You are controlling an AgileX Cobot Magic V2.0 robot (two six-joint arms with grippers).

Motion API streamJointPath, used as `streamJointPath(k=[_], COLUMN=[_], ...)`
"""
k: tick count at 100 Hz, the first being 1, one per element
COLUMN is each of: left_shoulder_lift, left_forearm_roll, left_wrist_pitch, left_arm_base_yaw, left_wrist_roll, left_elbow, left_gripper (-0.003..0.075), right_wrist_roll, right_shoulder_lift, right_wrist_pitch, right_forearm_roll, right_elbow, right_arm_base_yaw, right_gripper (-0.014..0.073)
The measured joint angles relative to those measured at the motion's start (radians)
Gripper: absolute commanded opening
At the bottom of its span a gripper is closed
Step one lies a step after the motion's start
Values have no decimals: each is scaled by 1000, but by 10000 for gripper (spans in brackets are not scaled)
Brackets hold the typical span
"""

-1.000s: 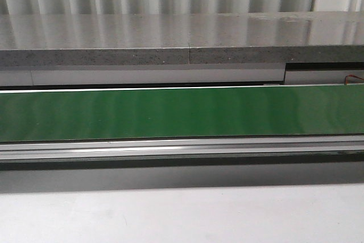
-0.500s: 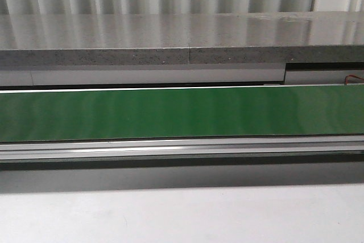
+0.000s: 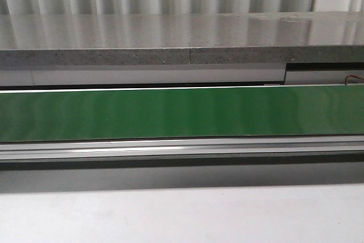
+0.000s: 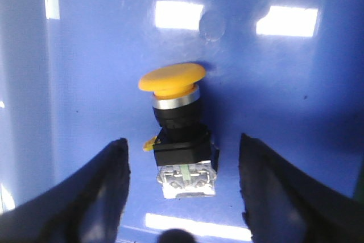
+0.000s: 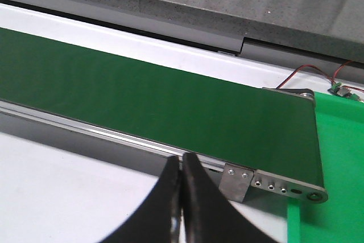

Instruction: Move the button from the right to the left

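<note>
left gripper [image 4: 182,189] spread wide, the small push-button with yellow mushroom cap, black collar and clear contact block [image 4: 177,129] lying on a glossy blue surface [image 4: 296,95] between its 2 black fingers [image 4: 91,192], touching neither. right gripper [image 5: 181,197] fully closed, empty, over the green conveyor belt's [image 5: 142,101] near edge.

The button [image 4: 177,135] lies on its side on a glossy blue surface, yellow mushroom cap at one end, then a silver ring, black collar and pale contact block at the other.
</note>
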Motion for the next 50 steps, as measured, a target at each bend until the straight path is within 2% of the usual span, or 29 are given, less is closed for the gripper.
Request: streamJointPath(k=[20,34,50], left_shoulder_lift=[-125,-206,-279], left_forearm_roll=[-133,-186,-205], left_wrist_pitch=[-22,-30,-41], left_arm_base_yaw=[-8,-66,-215], left_wrist_roll=[0,0,-2], left_elbow=[0,0,0], left_gripper=[-22,-20,-20], right_wrist_roll=[0,0,0], right_shoulder_lift=[0,0,0], right_wrist_pitch=[0,0,0], right_forearm_roll=[0,0,0], right_elbow=[0,0,0], right_arm_base_yaw=[0,0,0], right_gripper=[-66,-66,-66])
